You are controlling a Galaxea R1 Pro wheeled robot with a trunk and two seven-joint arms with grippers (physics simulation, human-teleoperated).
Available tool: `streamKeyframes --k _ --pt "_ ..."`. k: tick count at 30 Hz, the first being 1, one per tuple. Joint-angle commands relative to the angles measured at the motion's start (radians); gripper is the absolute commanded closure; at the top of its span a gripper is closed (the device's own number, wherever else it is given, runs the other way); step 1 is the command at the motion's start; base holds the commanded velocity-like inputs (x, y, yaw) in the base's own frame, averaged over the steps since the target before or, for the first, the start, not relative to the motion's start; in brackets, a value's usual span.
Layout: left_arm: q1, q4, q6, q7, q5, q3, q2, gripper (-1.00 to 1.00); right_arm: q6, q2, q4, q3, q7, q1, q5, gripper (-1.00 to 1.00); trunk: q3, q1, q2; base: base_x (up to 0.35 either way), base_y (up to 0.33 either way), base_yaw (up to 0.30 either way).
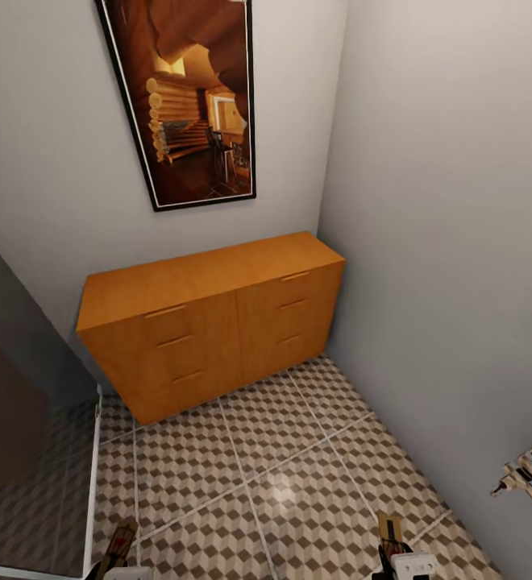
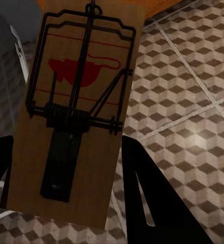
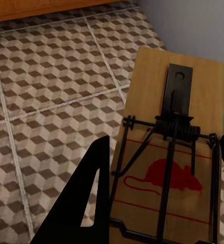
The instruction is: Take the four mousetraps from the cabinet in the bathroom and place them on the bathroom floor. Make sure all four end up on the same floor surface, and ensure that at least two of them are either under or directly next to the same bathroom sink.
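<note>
You're holding a mousetrap in each gripper. Left gripper [image 2: 66,168] is clamped on the left mousetrap [image 2: 79,109], dark fingers [image 2: 147,198] on both long edges; board's long axis runs along the fingers, spring bar and red mouse mark at the far end, pointing toward the cabinet [image 1: 209,322]. Right gripper [image 3: 158,193] is closed on the right mousetrap [image 3: 175,152], again lengthwise; here the red mark sits nearest the gripper and the flat black plate points out toward the cabinet. In the head view both traps poke up at the bottom edge, left [image 1: 121,544] and right [image 1: 391,528], well short of the cabinet. Bathroom floor [image 1: 282,467] is cube-pattern tile with pale grout. Cabinet sits in the corner against grey walls, drawers shut, under a framed picture [image 1: 189,97].
</note>
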Motion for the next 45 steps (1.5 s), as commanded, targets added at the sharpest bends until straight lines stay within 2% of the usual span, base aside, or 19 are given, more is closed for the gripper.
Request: streamKeyframes --k 1,45 --pt "-0.002 0.003 -0.002 0.005 0.005 -0.008 -0.001 1.0 -0.003 -0.001 0.002 0.008 -0.006 -0.001 -0.005 1.0 0.0 0.001 -0.002 0.0 0.0 0.0" --pt "-0.002 0.003 0.002 0.005 0.005 -0.008 -0.003 1.0 -0.003 -0.001 0.009 0.009 -0.006 -0.001 -0.003 1.0 0.071 0.001 -0.002 0.0 0.0 0.0"
